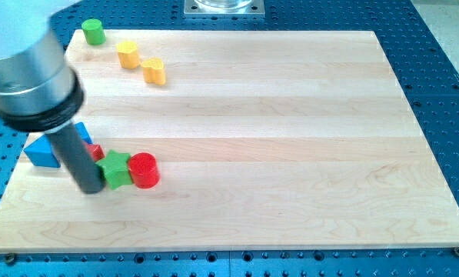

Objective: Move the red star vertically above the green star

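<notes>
The green star (117,168) lies at the board's lower left. A red cylinder (144,170) touches its right side. The red star (95,151) is mostly hidden behind my rod, just up-left of the green star; only a small red corner shows. My tip (91,189) rests on the board just left of the green star and below the red star, close to or touching the green star.
A blue triangle (41,152) lies at the left edge, and a blue block (83,133) peeks from behind the rod. At the top left are a green cylinder (94,31), a yellow hexagon-like block (128,55) and a yellow block (154,71). The wooden board (291,138) sits on a blue perforated table.
</notes>
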Tool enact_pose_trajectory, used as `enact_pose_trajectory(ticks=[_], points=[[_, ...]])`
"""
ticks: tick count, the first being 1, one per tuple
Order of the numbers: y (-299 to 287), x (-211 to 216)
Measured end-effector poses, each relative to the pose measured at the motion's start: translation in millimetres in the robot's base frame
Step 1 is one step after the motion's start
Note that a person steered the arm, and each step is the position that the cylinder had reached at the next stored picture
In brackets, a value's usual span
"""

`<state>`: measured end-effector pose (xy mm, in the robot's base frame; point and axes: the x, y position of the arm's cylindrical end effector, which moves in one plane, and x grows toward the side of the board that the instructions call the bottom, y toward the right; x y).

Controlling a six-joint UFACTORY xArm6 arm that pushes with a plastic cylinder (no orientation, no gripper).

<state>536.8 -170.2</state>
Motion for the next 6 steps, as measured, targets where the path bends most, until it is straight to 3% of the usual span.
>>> enact_pose_trajectory(ticks=[1,3,4,6], points=[[15,-13],[-26,18],[-42,6],[-4,-69]])
